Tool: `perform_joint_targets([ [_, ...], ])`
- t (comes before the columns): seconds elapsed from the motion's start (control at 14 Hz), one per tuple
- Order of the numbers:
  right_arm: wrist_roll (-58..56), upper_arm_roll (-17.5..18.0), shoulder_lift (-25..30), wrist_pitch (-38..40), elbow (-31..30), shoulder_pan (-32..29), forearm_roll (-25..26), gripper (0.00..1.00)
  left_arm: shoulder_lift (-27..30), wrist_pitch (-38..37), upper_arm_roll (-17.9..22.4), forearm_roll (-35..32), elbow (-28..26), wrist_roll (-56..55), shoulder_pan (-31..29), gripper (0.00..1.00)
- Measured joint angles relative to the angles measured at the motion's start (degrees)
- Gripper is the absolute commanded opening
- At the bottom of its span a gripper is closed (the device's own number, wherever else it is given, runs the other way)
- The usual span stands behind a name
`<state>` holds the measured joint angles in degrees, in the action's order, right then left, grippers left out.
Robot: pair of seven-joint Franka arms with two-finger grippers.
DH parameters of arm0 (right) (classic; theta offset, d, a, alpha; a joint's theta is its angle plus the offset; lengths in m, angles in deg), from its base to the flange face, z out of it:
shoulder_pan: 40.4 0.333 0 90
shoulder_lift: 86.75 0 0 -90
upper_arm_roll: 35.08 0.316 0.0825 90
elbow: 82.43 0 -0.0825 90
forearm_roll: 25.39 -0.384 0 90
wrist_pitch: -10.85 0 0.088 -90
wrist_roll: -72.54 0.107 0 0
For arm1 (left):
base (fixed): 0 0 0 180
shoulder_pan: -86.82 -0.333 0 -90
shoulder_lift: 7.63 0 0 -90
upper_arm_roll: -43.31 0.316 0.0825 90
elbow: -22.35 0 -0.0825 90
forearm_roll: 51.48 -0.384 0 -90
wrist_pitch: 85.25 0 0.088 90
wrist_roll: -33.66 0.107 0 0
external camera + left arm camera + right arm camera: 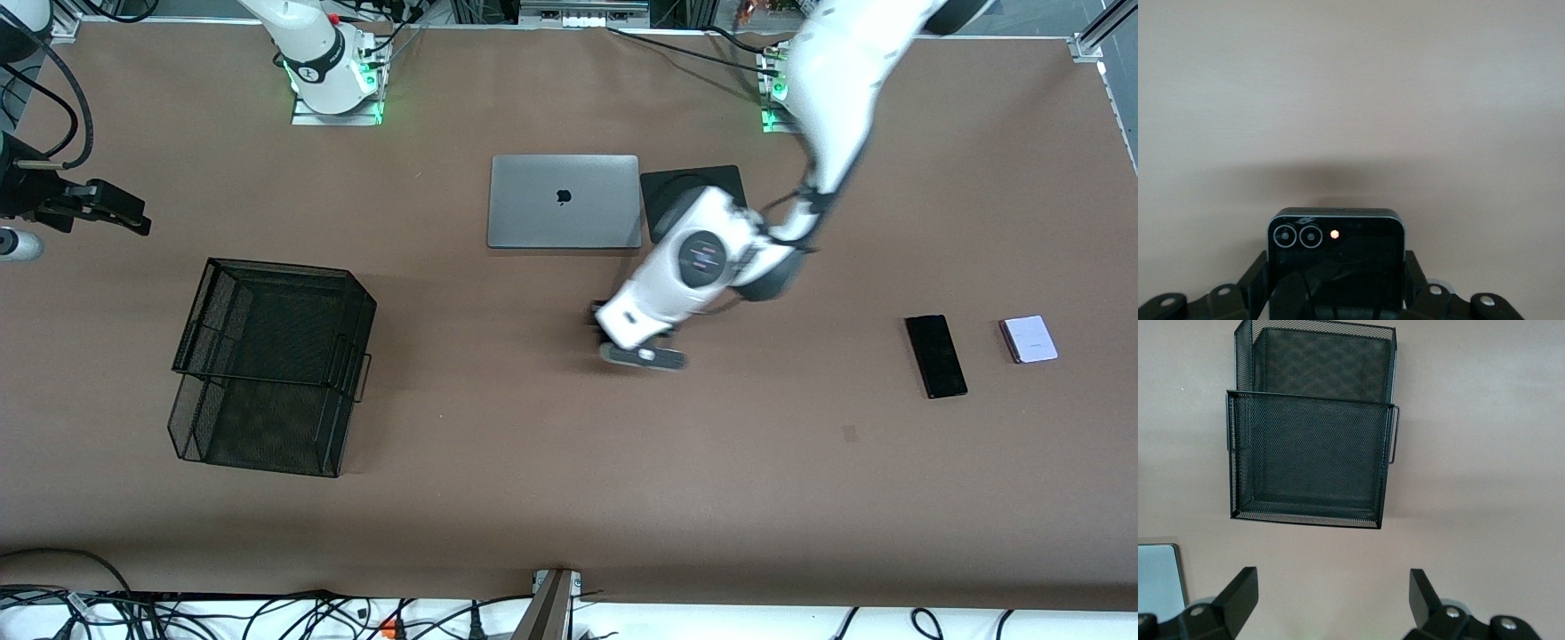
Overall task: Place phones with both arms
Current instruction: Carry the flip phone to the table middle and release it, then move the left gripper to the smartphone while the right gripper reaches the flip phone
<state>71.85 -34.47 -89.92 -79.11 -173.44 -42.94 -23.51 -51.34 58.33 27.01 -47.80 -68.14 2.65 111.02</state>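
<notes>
The left hand (pixel 642 348), clamped on the black flip phone (pixel 1336 257), carries it above the bench (pixel 498 462), probably to set it down there; the right hand (pixel 1331 597) waits, fingers apart.

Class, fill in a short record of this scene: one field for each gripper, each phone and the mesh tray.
left gripper: shut on black flip phone, over bare table nearer the camera than the laptop
right gripper: open, waiting at the right arm's end
slab phone: flat on table, left arm's end
pale flip phone: beside slab phone, apart
mesh tray: holds no phone
</notes>
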Motion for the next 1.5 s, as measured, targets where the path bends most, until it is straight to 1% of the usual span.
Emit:
perform_joint_targets([
  [0.07, 0.0, 0.0, 0.0, 0.0, 0.0, 0.0, 0.0, 1.0, -1.9, 4.4, 0.1, 0.0, 0.1, -2.1, 1.6, 0.45],
  [0.14, 0.0, 0.0, 0.0, 0.0, 0.0, 0.0, 0.0, 1.0, -3.3, 7.2, 0.1, 0.0, 0.2, -3.2, 2.6, 0.99],
  [0.29, 0.0, 0.0, 0.0, 0.0, 0.0, 0.0, 0.0, 1.0, -4.4, 8.6, 0.3, 0.0, 0.3, -3.8, 3.1, 1.0],
  [0.5, 0.0, 0.0, 0.0, -0.1, 0.0, 0.1, 0.0, 1.0, -3.6, 7.8, 0.8, 0.0, 0.5, -4.1, 2.5, 1.0],
  [0.57, 0.0, 0.0, -0.2, -0.4, 0.0, 0.2, 0.0, 1.0, -2.7, 5.4, 1.3, 0.0, 0.9, -4.2, 2.2, 1.0],
  [0.64, 0.0, 0.1, -0.4, -0.9, 0.0, 0.5, -0.1, 1.0, -1.1, 0.6, 2.1, 0.0, 1.4, -4.3, 1.3, 1.0],
  [0.79, 0.0, 0.3, -1.4, -1.5, -0.1, 2.7, -0.4, 1.0, 3.9, -13.5, 4.0, 0.0, 2.6, -4.3, -2.2, 1.0],
  [0.93, 0.8, 0.5, -2.8, -2.0, -0.1, 7.1, -0.9, 1.0, 8.9, -26.9, 5.4, -1.8, 2.8, -4.1, -7.9, 1.0],
  [1.07, 5.4, 0.7, -4.2, -3.3, -0.1, 13.1, -1.0, 1.0, 11.1, -37.1, 5.9, -8.3, 2.5, -3.7, -13.9, 1.0],
  [1.15, 9.1, 0.8, -4.9, -4.5, -0.1, 16.6, -1.0, 1.0, 11.3, -40.3, 5.9, -12.1, 2.4, -3.6, -16.7, 1.0],
  [1.29, 17.6, 1.0, -7.3, -7.3, 0.5, 24.2, -1.0, 1.0, 10.9, -43.2, 6.0, -18.6, 1.7, -2.0, -22.0, 1.0],
  [1.36, 21.5, 1.1, -9.3, -9.1, 1.5, 28.1, -1.0, 1.0, 10.8, -43.4, 6.1, -20.4, 1.5, 1.3, -24.7, 1.0],
  [1.5, 28.2, 1.2, -15.1, -13.0, 5.4, 35.9, -1.0, 1.0, 10.6, -42.9, 6.3, -21.4, 1.3, 10.2, -30.6, 1.0],
])
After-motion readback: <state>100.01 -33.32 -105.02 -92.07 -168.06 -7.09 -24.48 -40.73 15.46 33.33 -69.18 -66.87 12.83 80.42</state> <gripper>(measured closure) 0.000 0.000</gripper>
